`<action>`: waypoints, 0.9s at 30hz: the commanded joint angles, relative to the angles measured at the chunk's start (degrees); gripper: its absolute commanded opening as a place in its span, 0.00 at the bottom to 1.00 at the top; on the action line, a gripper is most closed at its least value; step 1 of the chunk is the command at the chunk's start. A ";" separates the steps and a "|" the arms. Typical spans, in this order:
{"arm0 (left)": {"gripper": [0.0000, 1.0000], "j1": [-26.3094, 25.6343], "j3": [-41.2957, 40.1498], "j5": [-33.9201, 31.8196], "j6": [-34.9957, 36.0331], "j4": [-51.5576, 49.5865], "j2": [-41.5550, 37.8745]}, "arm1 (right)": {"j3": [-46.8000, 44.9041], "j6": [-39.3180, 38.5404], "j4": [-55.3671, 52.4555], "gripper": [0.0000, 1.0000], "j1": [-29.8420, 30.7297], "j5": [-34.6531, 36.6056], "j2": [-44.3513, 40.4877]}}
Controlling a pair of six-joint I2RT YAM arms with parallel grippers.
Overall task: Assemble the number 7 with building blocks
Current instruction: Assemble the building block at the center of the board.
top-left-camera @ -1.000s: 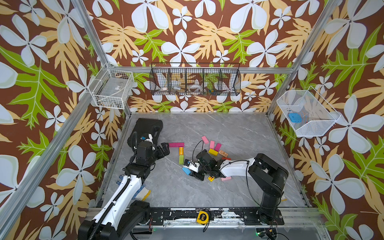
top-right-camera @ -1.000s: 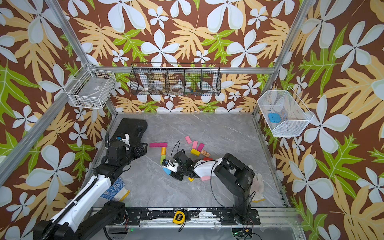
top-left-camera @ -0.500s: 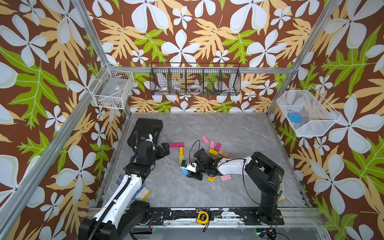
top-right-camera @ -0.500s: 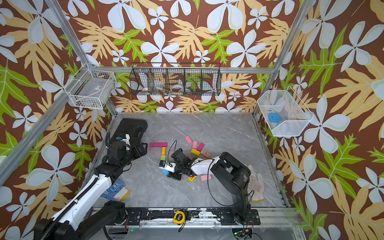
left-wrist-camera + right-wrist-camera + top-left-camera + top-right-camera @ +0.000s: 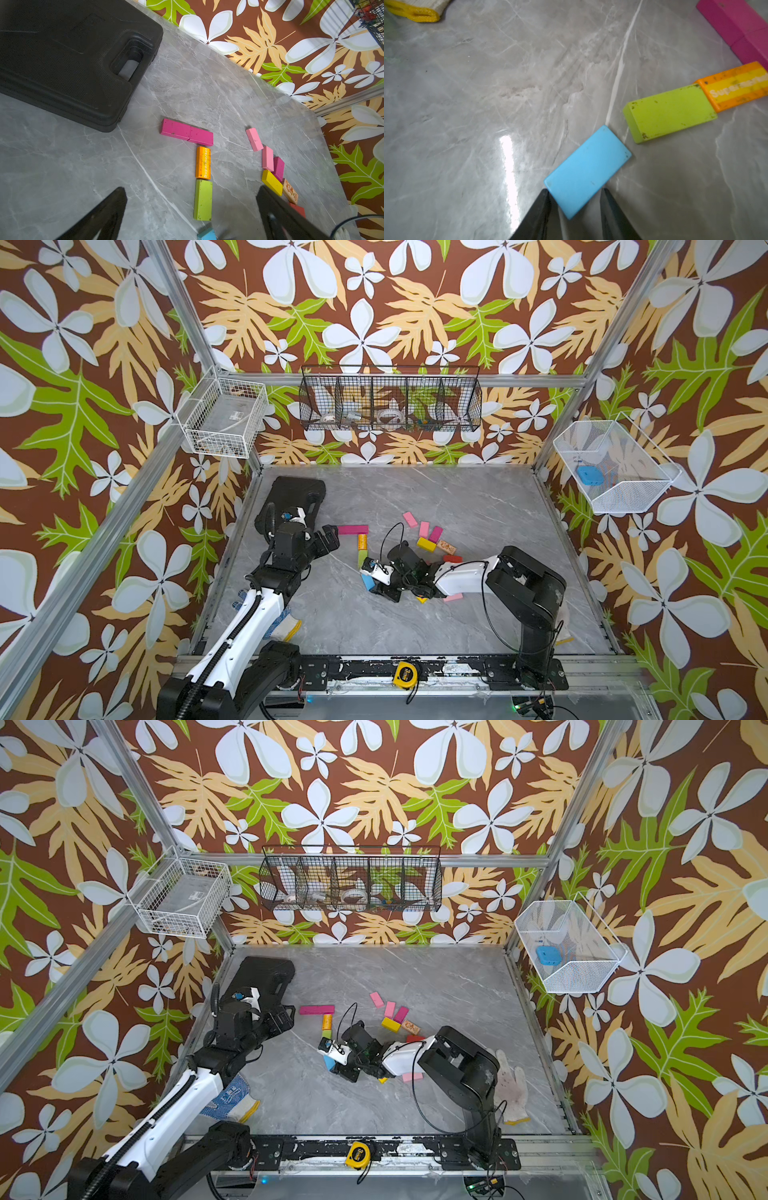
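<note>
Two magenta building blocks [image 5: 353,529] lie end to end as a bar. An orange block [image 5: 363,541] and a green block [image 5: 362,558] run down from the bar's right end. A blue block [image 5: 587,171] lies flat and slanted just past the green block's [image 5: 669,112] free end. My right gripper [image 5: 575,190] is open; its fingers straddle the blue block's near end with a gap on one side. My left gripper [image 5: 328,541] hovers open at the bar's left end, holding nothing. Loose pink, magenta, yellow [image 5: 427,544], wood and red blocks lie to the right.
A black case [image 5: 297,493] sits at the back left, behind my left arm. Work gloves lie at front left [image 5: 282,620] and front right [image 5: 513,1090]. A yellow tape measure [image 5: 406,674] rests on the front rail. Wire baskets hang on the walls.
My right gripper has slid a little to the left with the blue block, and its jaws have parted slightly. The left arm has not moved.
</note>
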 commanded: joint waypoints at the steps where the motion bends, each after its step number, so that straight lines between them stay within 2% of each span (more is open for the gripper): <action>1: 1.00 -0.04 0.09 -0.15 0.49 0.24 -0.31 | -0.92 4.19 -3.98 0.39 0.60 3.35 0.42; 14: 1.00 -0.04 -0.08 0.31 0.32 0.59 -0.58 | -1.89 12.40 0.14 0.39 3.13 8.90 1.03; 27: 1.00 -0.04 -0.20 0.40 0.29 0.58 -1.07 | 0.06 13.39 0.01 0.38 4.13 10.15 2.52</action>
